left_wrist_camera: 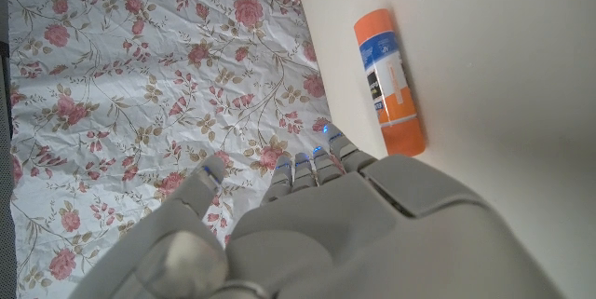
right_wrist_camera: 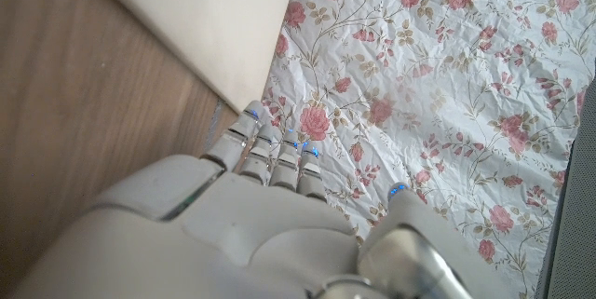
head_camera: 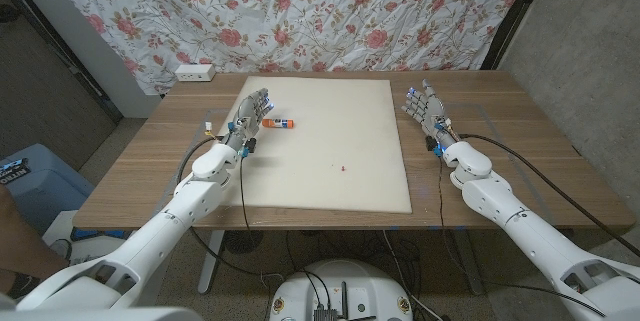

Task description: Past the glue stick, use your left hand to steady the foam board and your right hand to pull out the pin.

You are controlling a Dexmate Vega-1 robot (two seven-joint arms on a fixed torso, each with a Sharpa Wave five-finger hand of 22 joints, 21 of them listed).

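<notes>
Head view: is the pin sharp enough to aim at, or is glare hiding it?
Head view: even light, no glare; the pin is only a tiny red speck on the foam board. Left wrist view: the glue stick is sharp, the left hand close and soft.

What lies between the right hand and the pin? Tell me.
In the head view, only bare foam board and a strip of table lie between the right hand and the pin.

Floral cloth [head_camera: 300,11] hangs behind white power strip [head_camera: 194,72].
</notes>
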